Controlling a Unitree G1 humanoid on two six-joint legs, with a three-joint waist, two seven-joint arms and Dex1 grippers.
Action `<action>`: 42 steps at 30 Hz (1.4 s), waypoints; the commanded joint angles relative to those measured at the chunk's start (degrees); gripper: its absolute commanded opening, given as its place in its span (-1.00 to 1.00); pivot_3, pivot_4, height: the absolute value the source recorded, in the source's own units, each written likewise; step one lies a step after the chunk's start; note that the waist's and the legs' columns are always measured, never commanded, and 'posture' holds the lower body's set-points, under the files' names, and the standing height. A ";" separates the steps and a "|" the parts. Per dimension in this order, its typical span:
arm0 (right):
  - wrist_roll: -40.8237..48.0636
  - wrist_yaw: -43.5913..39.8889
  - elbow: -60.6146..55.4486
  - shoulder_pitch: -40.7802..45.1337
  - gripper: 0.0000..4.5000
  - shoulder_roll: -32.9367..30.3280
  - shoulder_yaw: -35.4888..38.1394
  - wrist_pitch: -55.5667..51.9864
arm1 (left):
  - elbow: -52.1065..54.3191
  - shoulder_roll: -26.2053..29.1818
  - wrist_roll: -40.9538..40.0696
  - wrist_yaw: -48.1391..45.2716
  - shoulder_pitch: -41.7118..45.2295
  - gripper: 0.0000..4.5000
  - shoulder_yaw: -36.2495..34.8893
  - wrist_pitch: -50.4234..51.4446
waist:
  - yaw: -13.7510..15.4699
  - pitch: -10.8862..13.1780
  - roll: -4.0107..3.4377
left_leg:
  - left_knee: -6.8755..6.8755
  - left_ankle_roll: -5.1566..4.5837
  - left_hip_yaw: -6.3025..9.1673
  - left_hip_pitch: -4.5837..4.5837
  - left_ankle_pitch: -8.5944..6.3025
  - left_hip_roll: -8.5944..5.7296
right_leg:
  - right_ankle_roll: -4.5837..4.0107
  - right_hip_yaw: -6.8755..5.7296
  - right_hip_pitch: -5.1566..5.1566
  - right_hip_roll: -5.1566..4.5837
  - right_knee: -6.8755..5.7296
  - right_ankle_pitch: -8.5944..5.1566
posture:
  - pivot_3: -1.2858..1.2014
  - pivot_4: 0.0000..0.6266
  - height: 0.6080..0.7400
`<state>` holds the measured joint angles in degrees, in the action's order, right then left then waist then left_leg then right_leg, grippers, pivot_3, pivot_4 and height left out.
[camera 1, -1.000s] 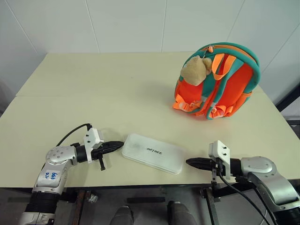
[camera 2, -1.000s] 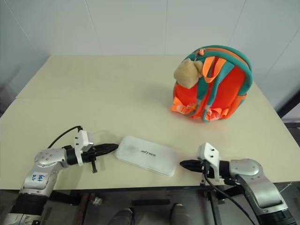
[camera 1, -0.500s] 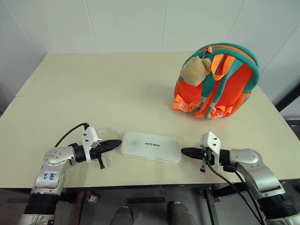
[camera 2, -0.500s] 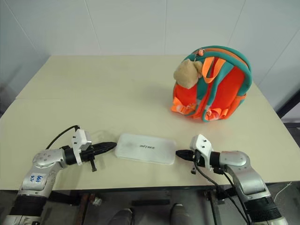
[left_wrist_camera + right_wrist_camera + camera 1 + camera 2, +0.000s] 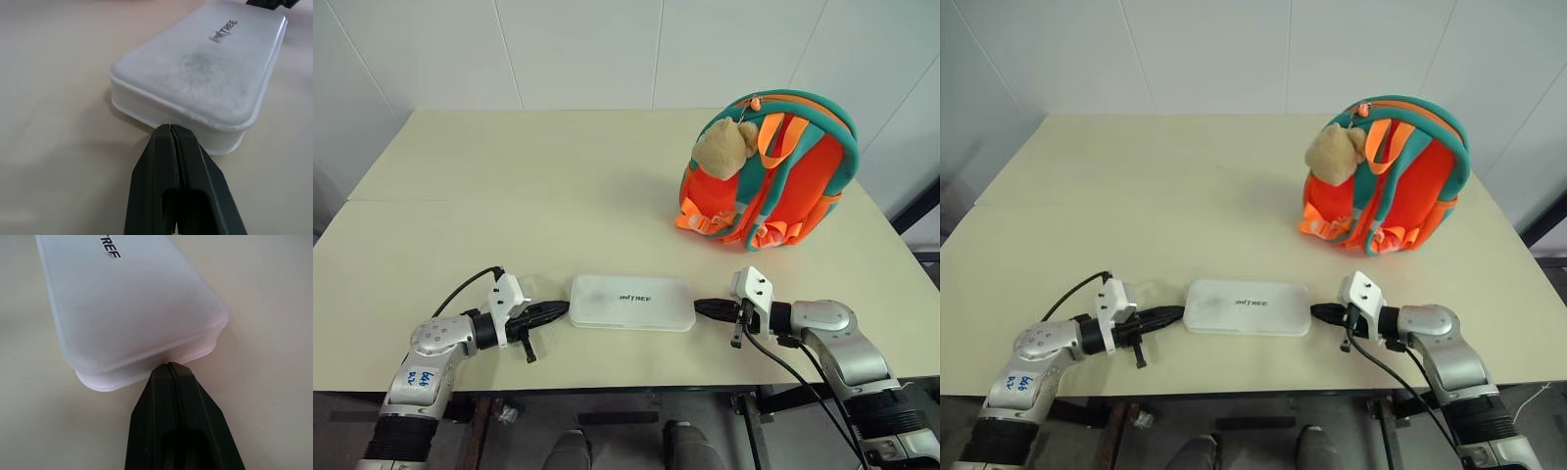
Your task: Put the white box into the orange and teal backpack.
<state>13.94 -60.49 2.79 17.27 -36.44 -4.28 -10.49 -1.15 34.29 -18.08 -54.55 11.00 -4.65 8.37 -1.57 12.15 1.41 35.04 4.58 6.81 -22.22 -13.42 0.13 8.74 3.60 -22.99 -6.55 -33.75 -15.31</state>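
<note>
Hidden or cut off: the far short end of the white box [image 5: 205, 73] runs out of the left wrist view, where a bit of black from the other gripper shows at the edge. In the right wrist view the lettering on the lid is cut to "TREE" by the frame edge. The zip opening of the orange and teal backpack [image 5: 793, 186] cannot be made out from the head views; whether it is open or zipped, I cannot tell.

Writing: the lid reads "INITREE" in small dark letters in the head views. A blue handwritten mark sits on the left forearm (illegible here).

State now: the box lies flat near the front edge of the table [image 5: 509, 196], long side across. The left gripper [image 5: 560, 309] has its two black fingers pressed together, nothing between them, tips against the box's left short end. The right gripper [image 5: 703, 307] is likewise closed and empty, tips against the right short end. The backpack stands upright at the far right of the table, well apart from the box, a tan plush bear [image 5: 720, 149] hanging on its front.

Change from a second ago: the box then lay skewed, right end nearer the front edge; now it is squared. The right gripper was clear of the box; now it touches.
</note>
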 commanded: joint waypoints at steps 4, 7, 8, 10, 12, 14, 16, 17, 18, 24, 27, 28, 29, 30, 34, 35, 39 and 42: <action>2.22 -1.32 1.20 1.55 -0.15 -6.63 5.61 -3.59 | -1.64 6.31 -2.64 -1.60 1.90 -0.19 -5.54 3.91 | -0.18 0.01 -0.01 | -0.02 0.00 0.00 0.00 0.00 0.00 | -0.01 0.00 0.00 0.00 0.02 -0.01 | 0.03 -0.52 1.00; 6.27 -3.33 -1.78 3.03 0.30 -8.90 6.84 -11.29 | -1.85 8.38 -8.31 -2.59 3.03 0.22 -8.33 14.33 | -0.45 0.02 -0.04 | -0.07 0.00 -0.01 0.01 -0.01 0.01 | -0.03 0.00 -0.02 0.01 0.04 -0.02 | 0.03 -0.52 1.00; 8.20 -3.98 -3.50 3.91 0.47 -9.57 6.79 -15.26 | -1.65 9.26 -10.97 -2.28 3.72 0.38 -8.94 20.93 | -0.45 0.02 -0.04 | -0.06 0.00 -0.01 0.00 -0.02 0.01 | -0.03 0.00 -0.03 0.01 0.03 -0.02 | 0.03 -0.52 1.00; 11.10 -4.23 -6.15 5.42 0.77 -10.04 6.35 -21.41 | -1.53 10.07 -14.97 -2.30 4.92 0.65 -9.39 29.65 | -0.44 0.03 -0.03 | -0.05 0.00 0.01 -0.01 -0.01 0.01 | -0.01 0.00 -0.05 0.01 -0.04 -0.03 | 0.03 -0.52 1.00; 13.12 -3.34 -8.18 6.58 1.00 -9.53 5.51 -26.86 | -2.10 10.03 -18.09 -1.55 6.27 0.94 -9.48 37.37 | -0.35 0.03 -0.03 | -0.05 -0.01 0.02 0.00 -0.01 0.01 | 0.00 0.00 -0.06 0.02 -0.05 -0.03 | 0.03 -0.52 1.00; 14.79 -1.62 -10.24 7.36 1.00 -8.38 4.46 -32.30 | -2.55 8.95 -21.10 0.10 7.75 0.99 -9.92 44.42 | -0.24 0.03 -0.03 | -0.04 -0.01 0.02 -0.01 -0.01 0.01 | 0.00 -0.01 -0.06 0.01 -0.05 -0.03 | 0.03 -0.52 1.00; 15.86 -0.04 -12.26 7.56 1.00 -7.78 3.46 -36.87 | -3.41 6.64 -24.45 3.07 9.67 0.99 -11.45 50.66 | -0.02 0.03 -0.03 | -0.05 0.00 0.03 -0.02 -0.02 0.01 | 0.02 -0.02 -0.06 0.01 -0.04 -0.04 | 0.03 -0.52 1.00; 16.20 0.57 -13.14 7.57 1.00 -7.66 2.96 -38.76 | -3.77 5.76 -25.40 4.38 10.47 0.99 -11.76 53.28 | 0.03 0.03 -0.02 | -0.05 0.00 0.07 -0.04 -0.02 0.00 | 0.07 -0.04 -0.06 0.00 -0.05 -0.04 | 0.03 -0.52 1.00; 16.58 1.28 -13.87 7.63 1.00 -7.71 2.56 -40.83 | -3.94 5.23 -26.88 4.82 11.13 0.99 -11.86 56.66 | 0.03 0.03 -0.02 | -0.04 0.01 0.12 -0.08 -0.03 0.00 | 0.09 -0.09 -0.06 0.00 -0.05 -0.04 | 0.03 -0.52 1.00; 20.72 3.11 -18.55 7.44 1.00 -8.28 2.32 -49.80 | -3.25 2.86 -29.17 8.08 11.87 0.99 -9.36 66.77 | -0.13 0.03 -0.02 | -0.07 0.05 0.13 -0.23 -0.05 -0.02 | 0.41 -0.09 -0.38 0.00 -0.19 0.12 | 0.03 -0.52 1.00; 20.39 4.13 -19.01 7.40 1.00 -7.78 1.50 -49.89 | -3.67 0.96 -29.05 9.89 12.39 0.99 -8.19 68.50 | -0.02 0.02 -0.02 | -0.08 0.06 0.11 -0.22 -0.06 -0.01 | 0.38 -0.09 -0.39 0.00 -0.20 0.11 | 0.03 -0.52 1.00; 20.40 4.38 -19.03 7.46 1.00 -7.54 1.33 -49.94 | -3.60 0.63 -29.13 10.12 12.47 0.99 -7.83 69.07 | -0.01 0.02 -0.01 | -0.06 0.06 0.10 -0.22 -0.06 -0.01 | 0.32 -0.09 -0.38 0.00 -0.19 0.07 | 0.03 -0.52 1.00; 20.33 4.59 -18.91 7.58 1.00 -7.24 1.05 -49.79 | -3.15 0.40 -28.92 10.03 12.40 0.99 -6.94 68.90 | 0.00 0.02 -0.01 | -0.04 0.06 0.09 -0.22 -0.06 -0.02 | 0.24 -0.09 -0.36 -0.01 -0.17 0.03 | 0.03 -0.52 1.00; 20.27 4.77 -18.76 7.70 1.00 -6.95 0.71 -49.61 | -3.02 0.00 -28.49 10.35 12.42 0.99 -6.24 68.57 | 0.05 0.01 0.00 | -0.02 0.06 0.09 -0.22 -0.06 -0.02 | 0.15 -0.08 -0.34 -0.01 -0.13 -0.01 | 0.03 -0.52 1.00; 19.33 5.31 -17.75 8.77 1.00 -4.69 -1.30 -47.63 | -5.80 -2.99 -28.28 12.46 13.52 0.99 -5.88 70.20 | 0.26 -0.01 -0.01 | -0.01 0.06 0.09 -0.18 -0.06 -0.08 | 0.07 -0.08 -0.23 -0.06 -0.06 -0.05 | 0.03 -0.52 1.00; 19.16 5.40 -17.54 9.04 1.00 -4.12 -1.63 -47.20 | -6.21 -3.21 -28.35 12.30 13.57 0.99 -5.53 70.66 | 0.30 -0.02 -0.02 | 0.00 0.06 0.09 -0.18 -0.06 -0.09 | 0.07 -0.08 -0.22 -0.07 -0.05 -0.05 | 0.03 -0.52 1.00; 18.08 5.51 -16.76 9.80 1.00 -2.87 -3.22 -45.21 | -8.87 -4.58 -29.47 13.13 15.99 0.99 -6.50 76.07 | 0.34 -0.04 -0.03 | 0.02 0.06 0.10 -0.16 -0.06 -0.10 | 0.08 -0.08 -0.15 -0.07 -0.01 -0.05 | 0.03 -0.52 1.00; 17.06 5.77 -16.02 10.14 1.00 -2.21 -3.93 -43.27 | -11.30 -6.54 -30.67 14.05 18.32 0.99 -8.87 80.74 | 0.39 -0.04 -0.03 | 0.01 0.06 0.10 -0.16 -0.06 -0.11 | 0.12 -0.09 -0.14 -0.08 0.00 -0.03 | 0.03 -0.52 1.00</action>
<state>31.14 -54.81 -12.94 26.51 -39.20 -8.51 -55.45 -10.31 29.11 -48.14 -41.71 30.10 -14.91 84.30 -1.18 12.11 1.38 35.05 4.64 6.91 -22.38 -13.48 0.01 8.93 3.52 -23.13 -6.62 -33.75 -15.30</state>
